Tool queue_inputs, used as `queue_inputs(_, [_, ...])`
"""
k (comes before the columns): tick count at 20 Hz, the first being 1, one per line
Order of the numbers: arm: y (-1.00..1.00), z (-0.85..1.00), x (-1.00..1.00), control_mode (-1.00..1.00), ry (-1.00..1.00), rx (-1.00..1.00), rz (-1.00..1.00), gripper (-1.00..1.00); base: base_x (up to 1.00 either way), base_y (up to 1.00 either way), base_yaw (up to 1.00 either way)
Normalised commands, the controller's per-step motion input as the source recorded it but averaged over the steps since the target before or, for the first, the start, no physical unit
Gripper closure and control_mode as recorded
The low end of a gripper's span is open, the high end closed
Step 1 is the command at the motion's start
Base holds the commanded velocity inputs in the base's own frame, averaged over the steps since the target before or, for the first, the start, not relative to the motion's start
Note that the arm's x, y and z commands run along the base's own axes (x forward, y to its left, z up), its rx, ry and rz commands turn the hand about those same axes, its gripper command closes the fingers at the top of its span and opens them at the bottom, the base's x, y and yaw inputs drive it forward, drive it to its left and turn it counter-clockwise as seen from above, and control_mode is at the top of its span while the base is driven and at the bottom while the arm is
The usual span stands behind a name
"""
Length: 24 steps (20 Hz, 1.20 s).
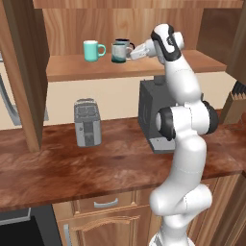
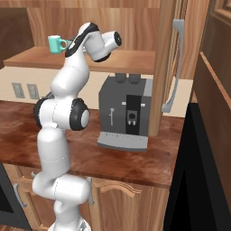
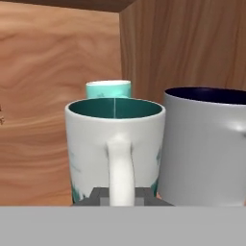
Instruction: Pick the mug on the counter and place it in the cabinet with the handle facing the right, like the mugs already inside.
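While my arm reaches up to the cabinet (image 1: pixel 120 29), the mug (image 1: pixel 118 53) stands upright on the wooden shelf (image 1: pixel 86 68), whitish-grey with a teal-shaded base. The gripper (image 1: pixel 130 54) meets it from the right in the left base view, at the side where the handle (image 3: pixel 120 168) sits. In the hand view the pale loop handle points straight at the camera, with the dark finger tips (image 3: pixel 98 196) showing low on either side of it at the mug's foot. The fingers look spread to either side of the handle, but I cannot tell from these views whether they press on the mug or stand free of it.

Neighbouring items on the shelf: a grey mug (image 3: pixel 206 144) stands just beside the task mug, close enough that their walls appear to touch in the hand view; in the left base view it sits directly behind, with only its dark rim and black handle visible. An all-mint mug (image 1: pixel 92 50) stands further left on the shelf, apart from the other two, its handle turned to the right.

Below the shelf, the dark reddish-brown counter (image 1: pixel 72 168) carries a grey toaster (image 1: pixel 87 122) at left and a dark coffee machine (image 2: pixel 124 115) behind my arm. A knife block (image 1: pixel 234 103) stands at the far right edge of the counter.
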Motion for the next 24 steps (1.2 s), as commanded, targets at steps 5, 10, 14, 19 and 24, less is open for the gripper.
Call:
queue_inputs(5, [0.13,-0.15,0.00,-1.00,0.00,0.00,0.01,1.00,0.00,0.00,0.00])
queue_inputs(10, [0.09,-0.22,0.00,-1.00,-0.03,0.00,0.03,1.00,0.00,0.00,0.00])
queue_inputs(14, [0.05,-0.21,0.00,-1.00,-0.06,0.00,0.03,1.00,0.00,0.00,0.00])
queue_inputs(19, [0.05,-0.21,0.00,-1.00,-0.07,0.00,0.03,1.00,0.00,0.00,0.00])
queue_inputs(24, [0.03,-0.13,0.00,-1.00,-0.05,0.00,0.02,1.00,0.00,0.00,0.00])
